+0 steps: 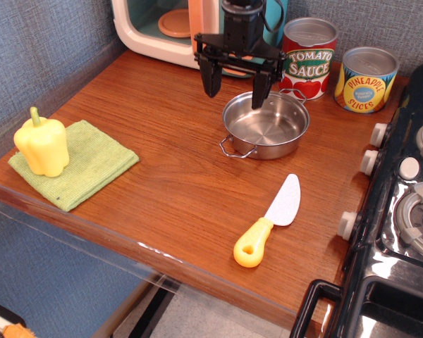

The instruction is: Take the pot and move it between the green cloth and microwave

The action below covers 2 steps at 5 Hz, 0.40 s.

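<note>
The shiny steel pot (266, 125) with two wire loop handles sits on the wooden table right of centre. My black gripper (235, 89) hangs open over the pot's left rim, one finger outside the rim and the other over the pot's inside; it holds nothing. The light green cloth (76, 163) lies flat at the table's left edge. The teal and cream microwave (173, 28) stands at the back, with an orange plate inside; my arm hides part of its door.
A yellow toy pepper (42, 144) stands on the cloth. A tomato sauce can (307, 56) and a pineapple can (366, 79) stand behind the pot. A toy knife (268, 221) with a yellow handle lies in front of it. A black stove (402, 211) is at the right.
</note>
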Available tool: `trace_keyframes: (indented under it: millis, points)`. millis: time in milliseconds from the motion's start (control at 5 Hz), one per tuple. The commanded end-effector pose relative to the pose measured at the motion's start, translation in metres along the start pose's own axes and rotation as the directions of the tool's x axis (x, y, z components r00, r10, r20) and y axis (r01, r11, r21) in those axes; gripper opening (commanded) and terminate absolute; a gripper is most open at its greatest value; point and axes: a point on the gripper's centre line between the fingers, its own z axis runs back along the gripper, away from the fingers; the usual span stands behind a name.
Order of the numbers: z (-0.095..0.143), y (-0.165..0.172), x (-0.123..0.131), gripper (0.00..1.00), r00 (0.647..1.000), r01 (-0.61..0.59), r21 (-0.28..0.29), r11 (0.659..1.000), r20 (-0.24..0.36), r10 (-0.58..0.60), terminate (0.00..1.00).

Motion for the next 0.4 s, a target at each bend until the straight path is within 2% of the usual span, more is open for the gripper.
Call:
trace_keyframes:
  millis: [0,200]
  points:
    - [-0.014,0.009,0.006,1.0,0.999,0.017,0.006,1.0,0.048,-0.017,0.0]
    - [-0.025,0.009,0.0,1.0,0.997,0.071,0.008,0.997,0.044,-0.071,0.0]
